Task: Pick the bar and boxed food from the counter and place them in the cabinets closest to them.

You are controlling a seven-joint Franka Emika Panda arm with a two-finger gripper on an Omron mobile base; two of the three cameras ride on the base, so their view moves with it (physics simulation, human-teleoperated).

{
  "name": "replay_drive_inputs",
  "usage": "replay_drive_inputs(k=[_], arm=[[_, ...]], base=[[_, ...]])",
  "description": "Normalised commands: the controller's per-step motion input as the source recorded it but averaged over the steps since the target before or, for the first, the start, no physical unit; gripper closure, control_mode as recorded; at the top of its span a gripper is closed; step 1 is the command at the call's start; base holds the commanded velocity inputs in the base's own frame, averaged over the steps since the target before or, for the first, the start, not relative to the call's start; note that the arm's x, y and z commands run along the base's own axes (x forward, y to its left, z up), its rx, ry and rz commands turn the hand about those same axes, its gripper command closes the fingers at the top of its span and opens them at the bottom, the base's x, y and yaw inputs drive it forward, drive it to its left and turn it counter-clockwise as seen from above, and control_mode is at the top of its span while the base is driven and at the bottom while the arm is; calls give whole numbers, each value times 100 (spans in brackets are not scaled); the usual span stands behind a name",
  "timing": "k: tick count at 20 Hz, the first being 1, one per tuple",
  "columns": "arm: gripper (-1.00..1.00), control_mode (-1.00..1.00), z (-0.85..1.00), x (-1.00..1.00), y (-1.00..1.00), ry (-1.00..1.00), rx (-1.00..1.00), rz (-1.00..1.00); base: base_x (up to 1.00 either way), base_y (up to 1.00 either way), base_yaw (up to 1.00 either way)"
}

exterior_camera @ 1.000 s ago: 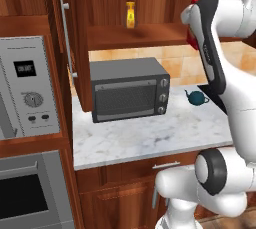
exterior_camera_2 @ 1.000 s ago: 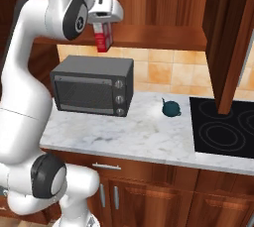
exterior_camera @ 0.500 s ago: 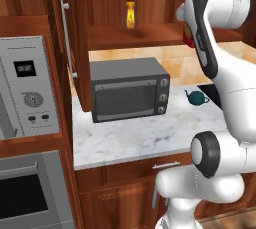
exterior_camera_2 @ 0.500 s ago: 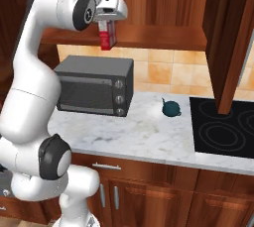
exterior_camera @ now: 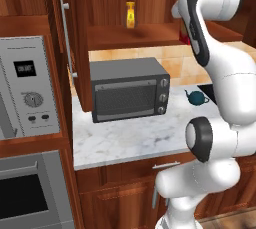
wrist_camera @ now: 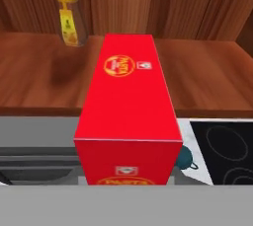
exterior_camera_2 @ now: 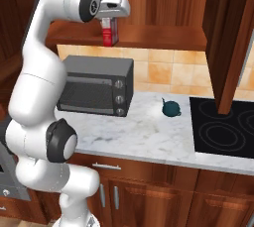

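Holding the carton (exterior_camera_2: 110,31) pinched between its fingers, the gripper (exterior_camera_2: 111,19) hangs at the front edge of the open cabinet's (exterior_camera: 134,38) plank shelf, with the carton upright and its lower end level with the shelf front. This posture fits the placing step: judged from the right base view, the carton is raised above the toaster oven (exterior_camera_2: 95,91) so that it can pass over the shelf edge without striking the appliance below. In the hand view the carton (wrist_camera: 129,106) runs lengthwise away from the camera, with bare shelf board beyond it, so the way inward appears open. The cabinet holds one item, a yellow bottle (exterior_camera: 130,14), standing upright near the back wall toward the left end of the shelf, well apart from the carton. The cabinet door (exterior_camera: 75,48) stands swung out to the left, its long silver handle facing the room. On the counter (exterior_camera_2: 149,137), the toaster oven sits against the back edge, and a small dark teapot (exterior_camera_2: 171,108) rests near the back edge between the oven and the stovetop (exterior_camera_2: 225,132). The bar cannot be made out anywhere on the counter. The likely next move is a short advance inward, then a release once the carton's base is supported by the board; tipping is the main risk, as the carton is tall and slim.
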Motion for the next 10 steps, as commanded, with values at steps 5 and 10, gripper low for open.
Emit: replay_drive_inputs(k=[5, 10], arm=[[100, -100, 0, 2, 0, -5, 0, 0], [100, -100, 0, 2, 0, -9, 0, 0]], base=[[0, 0, 0], [0, 0, 0]])
